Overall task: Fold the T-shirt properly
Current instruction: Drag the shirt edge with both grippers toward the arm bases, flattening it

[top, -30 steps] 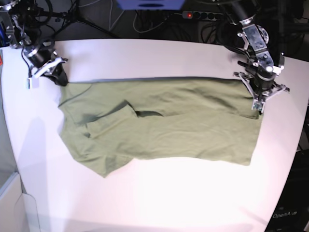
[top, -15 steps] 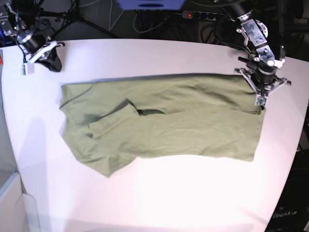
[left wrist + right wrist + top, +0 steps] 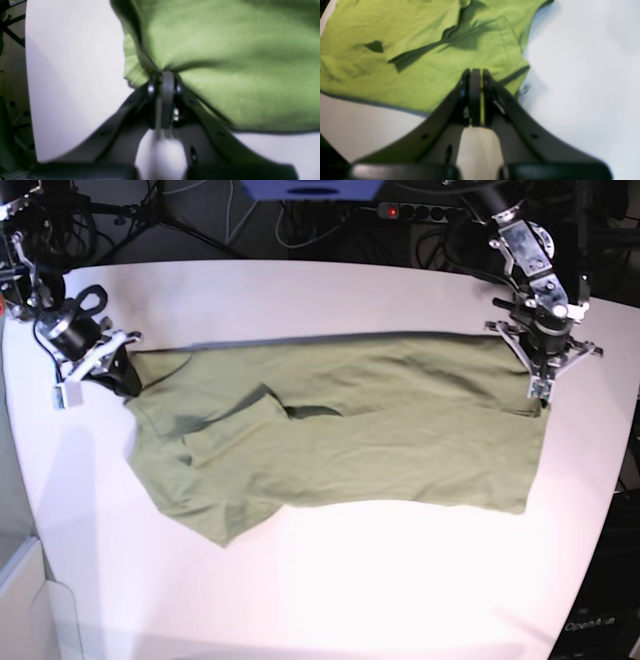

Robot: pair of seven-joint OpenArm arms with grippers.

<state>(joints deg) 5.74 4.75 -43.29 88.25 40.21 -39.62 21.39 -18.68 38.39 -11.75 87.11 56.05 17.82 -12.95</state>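
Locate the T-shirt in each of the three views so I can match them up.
Base: the T-shirt lies spread across the middle of the white table, between the two arms.
Left wrist: it fills the upper right, bunched at the shut left gripper, which pinches its edge.
Right wrist: it covers the upper left, beyond the shut right gripper.
Shared landmark: the white table around the cloth.

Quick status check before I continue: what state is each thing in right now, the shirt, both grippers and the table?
T-shirt: spread flat on the table, wrinkled, one sleeve folded over the body.
Left gripper: shut on the T-shirt's edge, cloth bunched at the jaws.
Right gripper: shut, at the shirt's corner; a grip isn't clear.
Table: white, carrying the shirt.
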